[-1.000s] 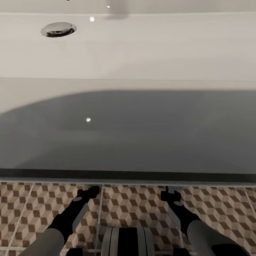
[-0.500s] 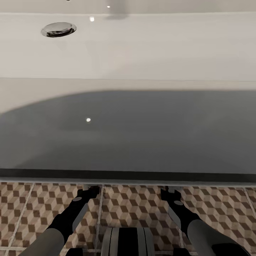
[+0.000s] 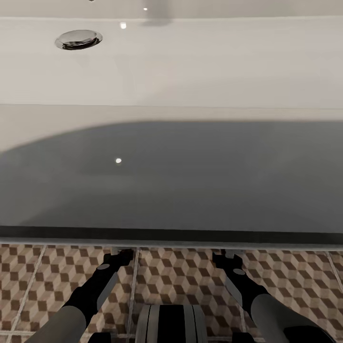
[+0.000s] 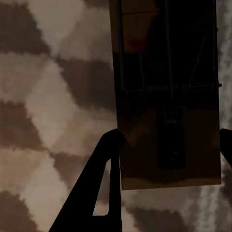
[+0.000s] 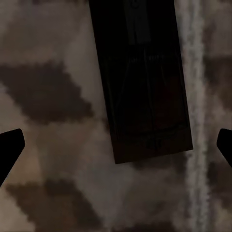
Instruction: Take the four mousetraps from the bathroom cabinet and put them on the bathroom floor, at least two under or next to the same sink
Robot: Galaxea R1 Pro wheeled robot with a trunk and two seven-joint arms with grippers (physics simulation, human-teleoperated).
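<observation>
Brown cube-tile floor (image 3: 181,276) under the sink (image 3: 171,71): left claw (image 4: 164,145) grips a trap (image 4: 166,96); right claw (image 5: 116,145), wide, hangs over its trap (image 5: 142,82). Next: release left.

A bathroom: a white bathroom sink (image 3: 190,66) with a chrome drain (image 3: 78,39) stands over the bathroom floor (image 3: 181,276) of cube-patterned tiles
</observation>
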